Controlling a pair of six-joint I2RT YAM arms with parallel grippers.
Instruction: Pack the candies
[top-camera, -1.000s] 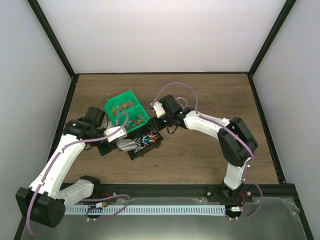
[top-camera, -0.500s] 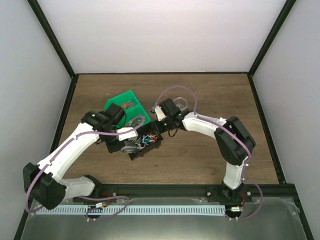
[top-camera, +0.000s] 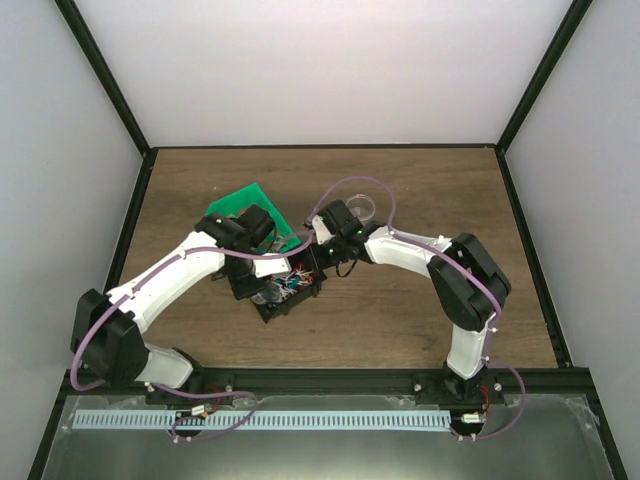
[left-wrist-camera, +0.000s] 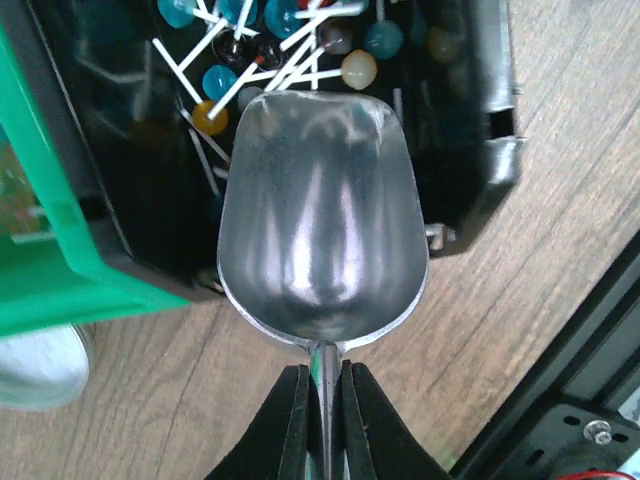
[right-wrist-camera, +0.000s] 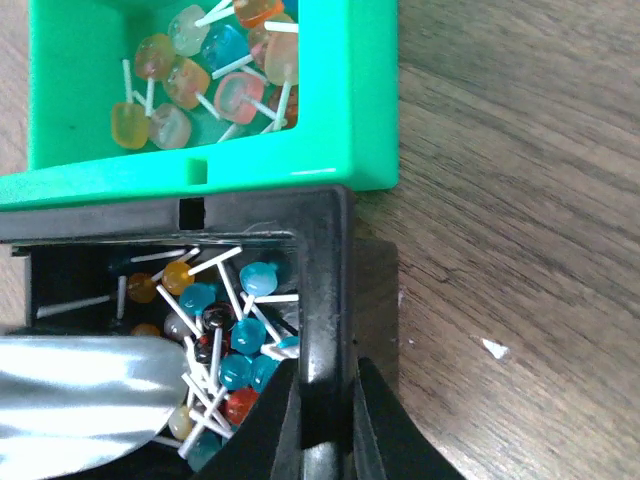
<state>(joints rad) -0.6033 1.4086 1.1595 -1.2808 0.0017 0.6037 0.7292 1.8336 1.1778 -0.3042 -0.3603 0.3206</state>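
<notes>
The candies are small blue, orange and red balls on white sticks, piled in a black bin at the table's middle. My right gripper is shut on that bin's right wall, one finger inside and one outside. My left gripper is shut on the thin handle of a metal scoop. The scoop's empty bowl lies over the bin's near edge, its tip touching the candies. In the top view the left gripper and right gripper stand on either side of the bin.
A green bin of duller orange and pink pieces sits against the black bin's far side. A small clear cup stands behind the right gripper. A pale round container rests on the wood beside the bins.
My left arm has swung right and brought the scoop over the black bin. My right gripper has closed on the bin's wall.
</notes>
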